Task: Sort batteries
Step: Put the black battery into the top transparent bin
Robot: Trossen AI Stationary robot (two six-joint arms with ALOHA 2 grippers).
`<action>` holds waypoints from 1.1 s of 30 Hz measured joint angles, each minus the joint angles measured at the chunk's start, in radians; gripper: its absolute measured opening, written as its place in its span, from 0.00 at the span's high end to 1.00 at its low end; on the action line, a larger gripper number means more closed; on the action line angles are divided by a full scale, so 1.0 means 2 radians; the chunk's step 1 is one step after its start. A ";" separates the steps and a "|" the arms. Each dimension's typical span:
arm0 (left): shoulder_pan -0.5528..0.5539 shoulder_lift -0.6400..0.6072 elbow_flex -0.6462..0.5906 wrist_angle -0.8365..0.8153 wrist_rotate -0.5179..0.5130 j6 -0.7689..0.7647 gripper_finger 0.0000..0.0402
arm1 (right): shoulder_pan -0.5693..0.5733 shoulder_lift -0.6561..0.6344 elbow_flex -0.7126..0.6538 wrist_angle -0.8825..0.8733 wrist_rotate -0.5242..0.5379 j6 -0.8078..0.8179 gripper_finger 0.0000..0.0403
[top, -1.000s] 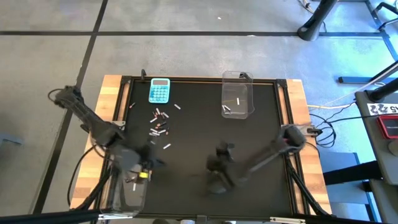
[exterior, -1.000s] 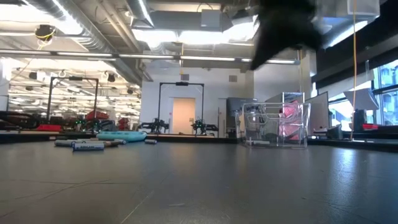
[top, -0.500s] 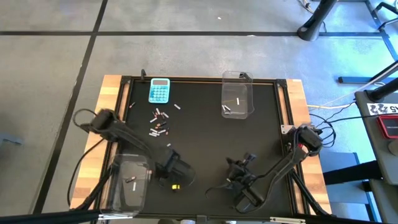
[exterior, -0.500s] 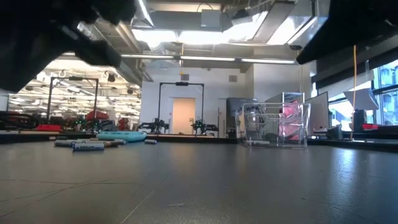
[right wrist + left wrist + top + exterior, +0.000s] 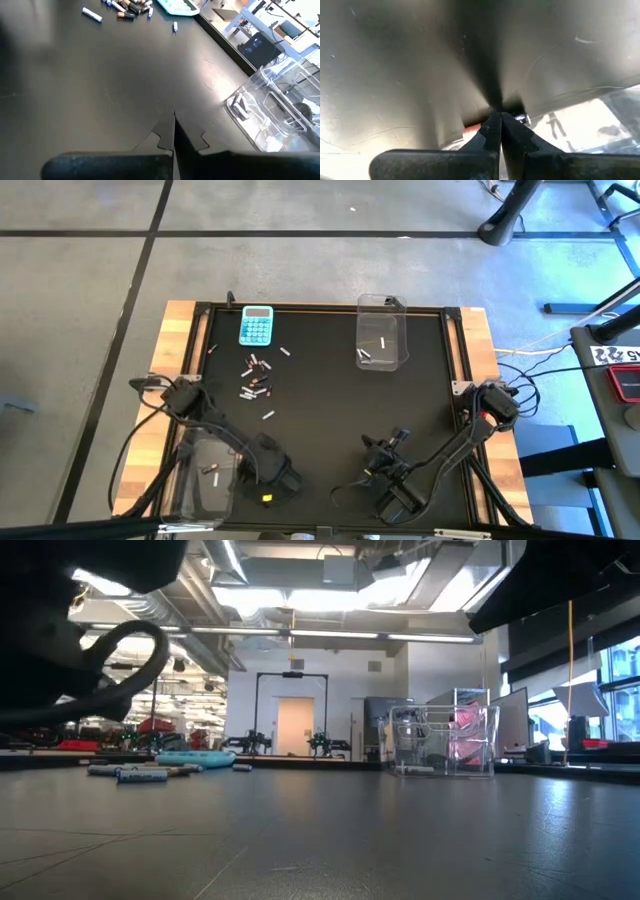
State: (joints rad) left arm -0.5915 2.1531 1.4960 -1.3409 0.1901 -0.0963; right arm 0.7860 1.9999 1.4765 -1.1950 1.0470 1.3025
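Batteries (image 5: 256, 378): tiny thin cylinders, some silvery-white, some dark with red, scattered in a loose cluster on the black mat just below the calculator (image 5: 256, 326); seen too as small rods far off in the low view (image 5: 140, 773) and the right wrist view (image 5: 127, 6).
Far bin (image 5: 381, 332): clear plastic, boxy, at the mat's far edge, with pale batteries inside.
Near bin (image 5: 207, 476): clear plastic, at the left near corner, two batteries lying in it.
Left gripper (image 5: 278, 477): low over the mat beside the near bin, fingers pressed together, nothing between them.
Right gripper (image 5: 382, 471): near the mat's front edge, fingers shut tight, empty.
Hard to make out: labels on the batteries too small to read; both arms only dark blurs in the low view.
Surface: matte black mat (image 5: 330, 410), wooden border at the sides.
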 joint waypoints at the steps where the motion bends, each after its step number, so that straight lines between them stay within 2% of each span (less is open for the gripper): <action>1: -0.002 0.001 0.000 -0.002 -0.001 0.000 1.00 | 0.000 0.000 0.000 0.000 0.000 0.000 0.99; 14: -0.004 0.002 0.000 -0.061 -0.005 -0.049 1.00 | 0.000 0.000 0.000 0.000 0.000 -0.002 0.99; 25: -0.014 -0.001 -0.014 -0.012 -0.004 -0.063 1.00 | 0.000 0.000 0.000 0.000 -0.005 -0.003 0.99; 28: -0.016 0.001 -0.010 0.016 -0.019 -0.065 1.00 | -0.001 0.000 0.000 0.001 -0.005 -0.003 0.99; 33: -0.016 -0.018 0.021 0.044 -0.103 -0.090 1.00 | -0.001 0.001 0.000 0.003 -0.005 -0.003 0.99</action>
State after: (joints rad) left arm -0.6241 2.1166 1.5386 -1.2520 -0.0164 -0.2770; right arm 0.7849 2.0010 1.4769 -1.1892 1.0377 1.2960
